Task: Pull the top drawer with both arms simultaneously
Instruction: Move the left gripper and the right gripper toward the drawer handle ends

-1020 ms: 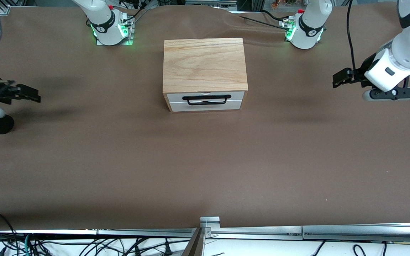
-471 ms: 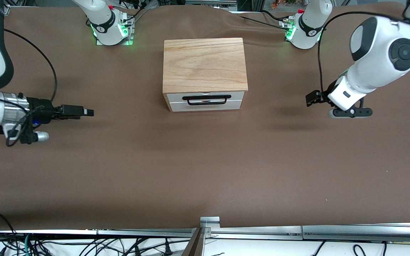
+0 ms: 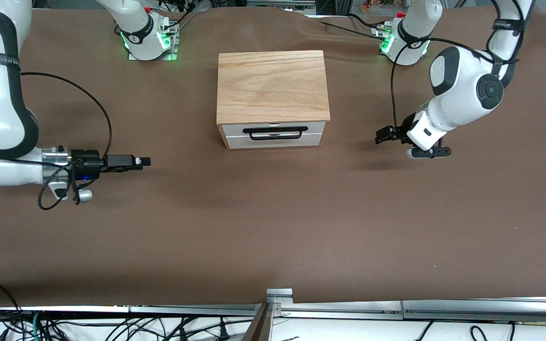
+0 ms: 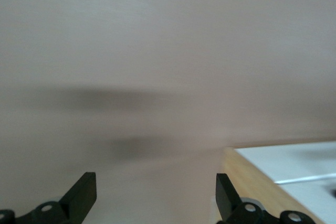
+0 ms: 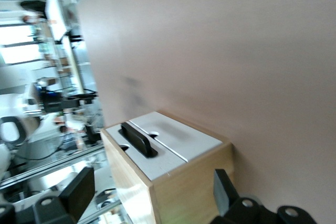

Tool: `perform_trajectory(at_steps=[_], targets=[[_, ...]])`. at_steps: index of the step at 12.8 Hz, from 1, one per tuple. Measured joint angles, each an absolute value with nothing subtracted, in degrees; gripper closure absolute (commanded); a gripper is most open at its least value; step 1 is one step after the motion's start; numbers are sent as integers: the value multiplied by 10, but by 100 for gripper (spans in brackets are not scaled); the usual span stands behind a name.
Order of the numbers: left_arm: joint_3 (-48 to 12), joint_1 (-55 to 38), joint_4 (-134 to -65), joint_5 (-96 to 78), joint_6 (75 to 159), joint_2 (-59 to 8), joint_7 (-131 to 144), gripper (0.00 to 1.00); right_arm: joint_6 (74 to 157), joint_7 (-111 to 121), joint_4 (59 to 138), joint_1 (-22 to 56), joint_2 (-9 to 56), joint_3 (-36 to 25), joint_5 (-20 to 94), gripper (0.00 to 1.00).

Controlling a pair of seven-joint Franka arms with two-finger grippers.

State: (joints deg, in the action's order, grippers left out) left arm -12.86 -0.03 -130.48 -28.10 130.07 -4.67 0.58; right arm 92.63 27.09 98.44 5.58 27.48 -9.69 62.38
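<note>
Sitting closed in the wooden box [image 3: 272, 85] at the middle of the brown counter [image 3: 273, 227], the top drawer [image 3: 273, 128] shows its white front and black bar handle [image 3: 275, 133]. The left gripper [image 3: 383, 138] hangs over bare counter toward the left arm's end, its fingers [image 4: 82, 194] spread wide and empty. The right gripper [image 3: 141, 161] hangs over the counter toward the right arm's end, fingers [image 5: 79, 190] likewise wide apart, well clear of the box.

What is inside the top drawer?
Can't tell. The top drawer is shut, so only its white front and black handle show; whatever is inside is covered by the box's wooden top.
</note>
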Motion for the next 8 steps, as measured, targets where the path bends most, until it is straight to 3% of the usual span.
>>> perform_trajectory(at_steps=[5,8], targets=[[-134,4,-1307,-623,1308,-141,-313,0,938,390,1041,106,312,-94,761,0],[-170,4,-1306,-839,1295,-193,-514,0,941,429,1060,148,312,-93,835,0]])
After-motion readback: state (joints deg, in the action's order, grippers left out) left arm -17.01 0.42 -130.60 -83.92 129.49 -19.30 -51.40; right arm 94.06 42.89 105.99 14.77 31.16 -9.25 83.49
